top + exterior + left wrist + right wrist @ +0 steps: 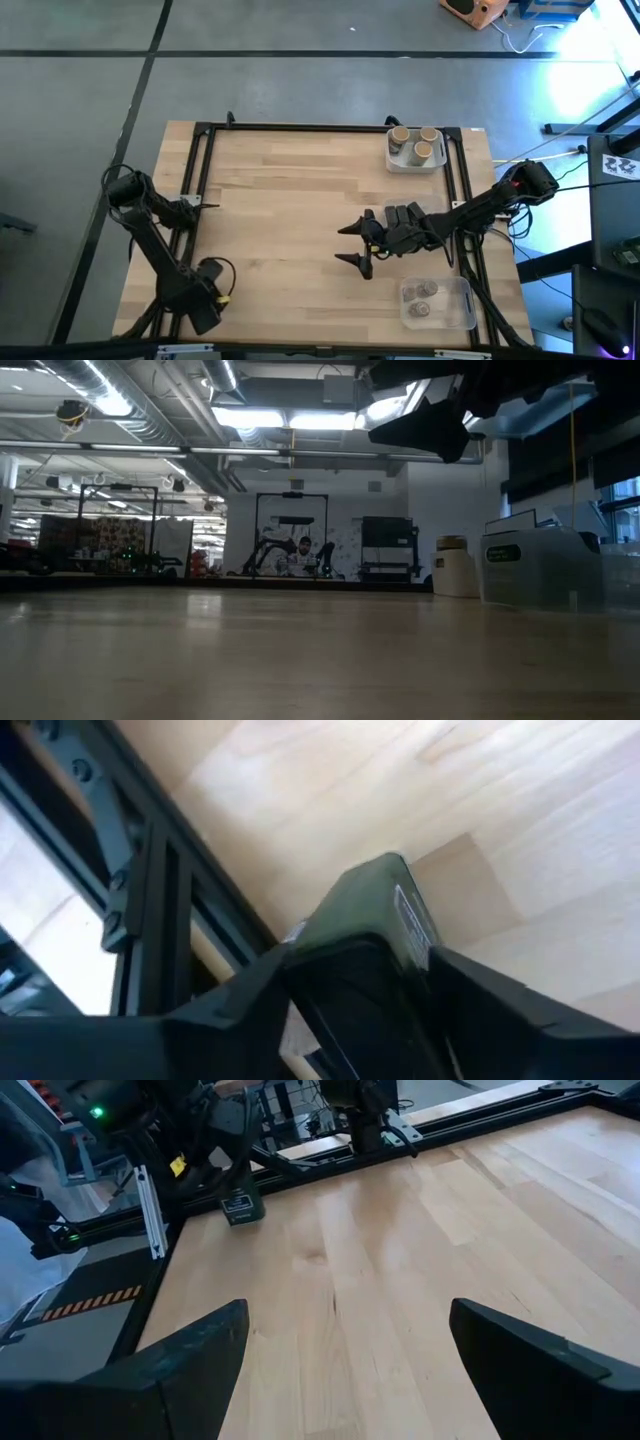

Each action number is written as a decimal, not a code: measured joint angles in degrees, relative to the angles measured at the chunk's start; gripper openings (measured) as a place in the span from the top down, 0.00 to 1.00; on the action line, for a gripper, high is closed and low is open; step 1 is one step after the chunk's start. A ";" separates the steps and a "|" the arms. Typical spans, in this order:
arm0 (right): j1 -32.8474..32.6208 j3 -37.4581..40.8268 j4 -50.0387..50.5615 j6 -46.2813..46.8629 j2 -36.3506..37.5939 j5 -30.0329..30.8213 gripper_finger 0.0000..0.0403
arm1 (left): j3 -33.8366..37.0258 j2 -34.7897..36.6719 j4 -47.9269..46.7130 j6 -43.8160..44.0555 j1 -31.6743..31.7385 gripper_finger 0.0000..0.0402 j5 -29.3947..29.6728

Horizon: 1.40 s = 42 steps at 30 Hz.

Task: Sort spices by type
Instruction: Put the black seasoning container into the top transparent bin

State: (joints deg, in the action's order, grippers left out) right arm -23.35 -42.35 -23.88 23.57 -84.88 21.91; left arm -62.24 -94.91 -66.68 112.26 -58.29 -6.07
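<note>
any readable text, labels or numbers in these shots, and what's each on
No text can be read in any view.
Dark grey spice container between the left gripper's fingers: a pale label, too blurred to read.
The same container in the right wrist view: a light label, too small.
Clear box in the low view: a green-lit label, illegible.

A light wooden table (pixel 290 220) (framed by black rails) carries a tray (pixel 398 160) of tan-topped jars (pixel 422 151), a clear tray (pixel 460 300) of silver containers (pixel 420 291), and dark blocks (pixel 403 213).
</note>
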 joint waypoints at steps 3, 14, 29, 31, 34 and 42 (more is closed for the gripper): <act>0.00 0.00 0.07 -0.04 0.00 0.02 0.15 | -0.06 0.00 0.10 -2.01 0.62 0.56 1.52; 0.13 0.00 0.09 -1.35 0.00 0.04 0.15 | -1.45 0.00 2.31 -19.41 7.35 0.72 9.62; 0.13 0.00 0.02 -2.56 0.00 1.79 0.15 | -3.39 -0.22 17.04 -53.88 23.35 0.72 15.71; 0.13 0.00 -0.01 -2.56 0.00 1.79 0.15 | -3.41 -0.20 19.48 -57.77 25.53 0.72 15.83; 0.13 0.00 -0.02 -2.72 0.00 1.88 0.15 | -3.41 -0.20 22.35 -62.72 28.58 0.72 15.87; 0.13 0.00 0.22 -4.55 0.00 2.55 0.15 | -3.41 -0.59 28.04 -70.50 34.35 0.72 15.61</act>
State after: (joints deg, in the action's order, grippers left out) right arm -23.22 -42.35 -23.66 19.02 -84.88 24.47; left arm -65.65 -95.50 -38.64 41.76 -23.95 9.54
